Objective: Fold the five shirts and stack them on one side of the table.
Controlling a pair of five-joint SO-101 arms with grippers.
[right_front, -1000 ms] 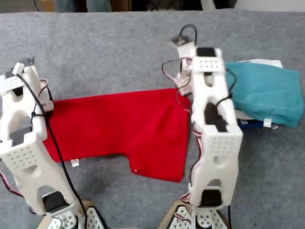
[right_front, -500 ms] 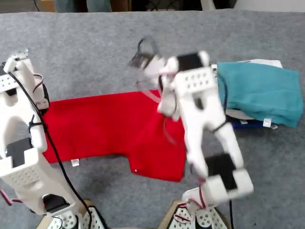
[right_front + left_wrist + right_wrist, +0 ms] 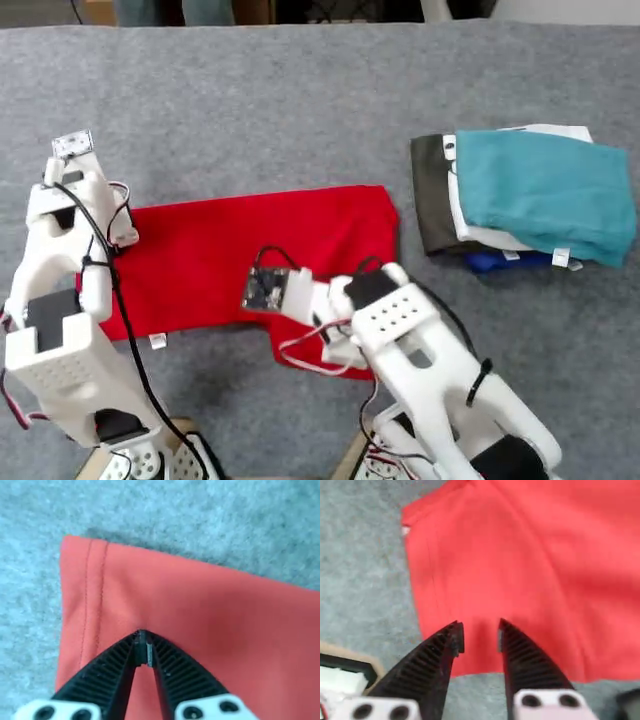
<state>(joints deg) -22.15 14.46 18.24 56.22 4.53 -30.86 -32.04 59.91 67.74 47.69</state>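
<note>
Red shirt (image 3: 250, 255) is lying long-axis left-right, left hand (image 3: 143, 647) pressed together sitting at its left hem, right hand (image 3: 479, 630) spread hovering over its near edge.

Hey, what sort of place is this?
Likely a robotics lab bench set up for laundry folding: two white plastic robot arms at a grey felt-covered table, a flat red shirt, and a stack of folded shirts with a teal one on top.
</note>
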